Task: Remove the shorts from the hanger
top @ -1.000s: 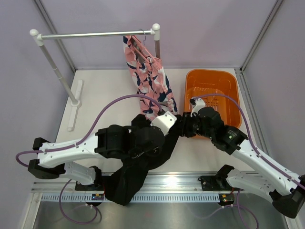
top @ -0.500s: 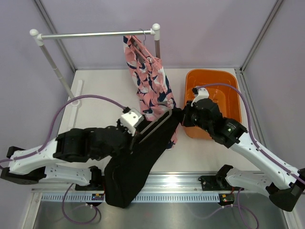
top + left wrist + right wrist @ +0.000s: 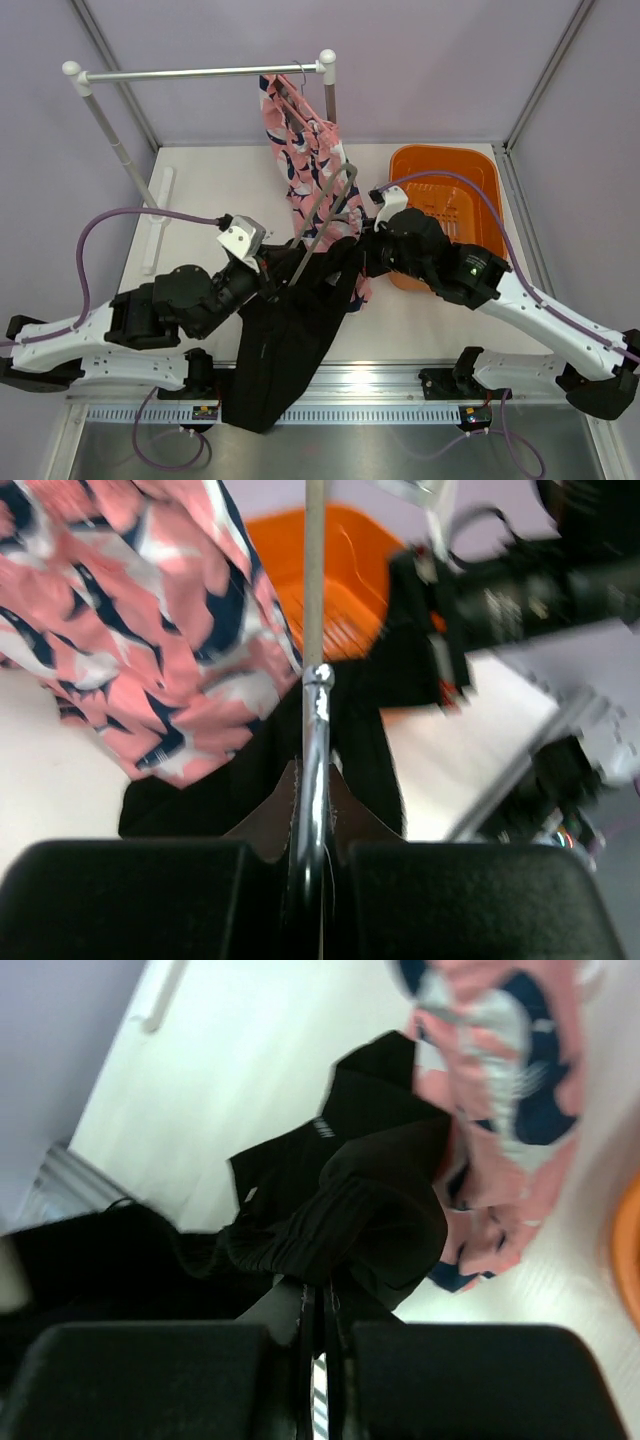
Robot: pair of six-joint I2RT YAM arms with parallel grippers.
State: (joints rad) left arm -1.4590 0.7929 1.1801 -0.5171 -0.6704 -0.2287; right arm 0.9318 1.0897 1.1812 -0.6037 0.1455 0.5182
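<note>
We see our right gripper (image 3: 318, 1330) at the bottom of the frame, its two dark fingers pinched tightly together on a bunched fold of the black shorts (image 3: 370, 1210). The fabric rises from the fingertips, with a small white mark near its upper edge. Behind it, at upper right, hangs a pink garment (image 3: 510, 1070) patterned in navy and white. The white table (image 3: 230, 1080) lies beneath, an orange basket (image 3: 630, 1250) just shows at the right edge, and the picture is blurred.

Shorts (image 3: 285, 340): black matt cloth, ribbed at waistband
Hanger (image 3: 314, 580): matt grey body, glossy chrome hook
Printed garment (image 3: 315, 160): pink-navy cloth
Basket (image 3: 470, 175): orange plastic, slightly glossy
Surface (image 3: 215, 190): white, smooth, matt
Rail (image 3: 200, 72): satin metal
</note>
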